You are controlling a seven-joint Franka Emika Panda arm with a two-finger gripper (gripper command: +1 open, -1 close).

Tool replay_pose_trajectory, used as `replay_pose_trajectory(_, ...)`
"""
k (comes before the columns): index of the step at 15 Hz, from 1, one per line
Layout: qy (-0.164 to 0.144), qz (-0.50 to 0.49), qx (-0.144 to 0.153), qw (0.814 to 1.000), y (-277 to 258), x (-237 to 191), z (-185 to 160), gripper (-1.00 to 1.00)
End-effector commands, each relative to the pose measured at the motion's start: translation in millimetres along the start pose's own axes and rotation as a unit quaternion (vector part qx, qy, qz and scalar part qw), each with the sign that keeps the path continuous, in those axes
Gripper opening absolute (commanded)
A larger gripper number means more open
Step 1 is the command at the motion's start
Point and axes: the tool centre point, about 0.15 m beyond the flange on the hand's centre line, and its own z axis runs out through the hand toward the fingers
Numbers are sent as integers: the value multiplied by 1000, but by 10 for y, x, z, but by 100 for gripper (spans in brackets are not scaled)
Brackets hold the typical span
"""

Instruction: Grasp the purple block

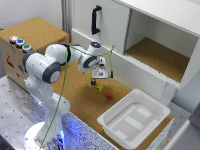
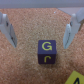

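Claw [image 2: 40, 30] fingers spread wide, hovering over the purple block [image 2: 47, 52] on the cork desk [image 2: 30, 65]. Approach step, nothing gripped yet; next calls for descending and closing. One purple block beneath the claw; beyond it, one yellow-green cube [image 1: 100, 87], one red cube [image 1: 109, 95], one white bin [image 1: 112, 127].

The purple block [image 2: 47, 52] lies on cork between the hand's [image 2: 39, 30] spread fingers [image 2: 70, 29].
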Motion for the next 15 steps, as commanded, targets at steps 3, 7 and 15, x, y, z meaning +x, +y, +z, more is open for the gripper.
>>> replay_pose_trajectory(3,-23,-19,-14,999,192,91,402,100)
replay_pose_trajectory(7,-38,-23,-17,999,200,27,451,-100)
replay_pose_trajectory(15,-64,16,-28,997,185,-78,328,-100)
